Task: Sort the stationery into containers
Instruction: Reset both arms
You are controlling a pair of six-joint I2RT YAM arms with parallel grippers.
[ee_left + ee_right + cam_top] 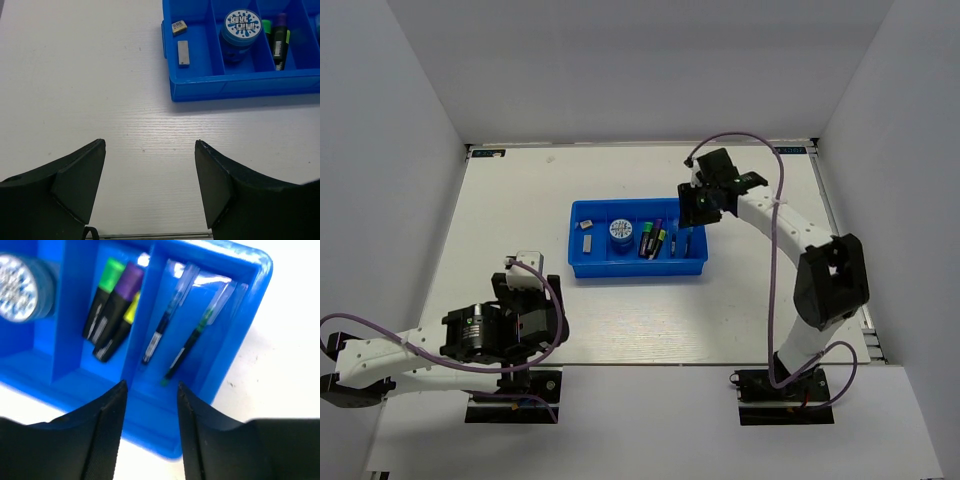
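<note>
The blue tray (582, 266) sits mid-table with four compartments. From left: a grey-white block (586, 241) and a small eraser (582, 225); the blue-white jar (621, 232); three highlighters (653, 240); two thin pens (682, 243). My right gripper (704, 203) hovers open and empty over the tray's far right end; its wrist view shows the pens (172, 332), the highlighters (112, 310) and the tray wall (235, 340) beyond the gripper (150, 385). My left gripper (527, 262) is open and empty near the left base, over bare table (150, 142), with the tray (240, 87) ahead.
White walls enclose the table on three sides. The right arm's purple cable (772, 290) loops above the right side. The left arm's cable (545, 330) hangs by its base.
</note>
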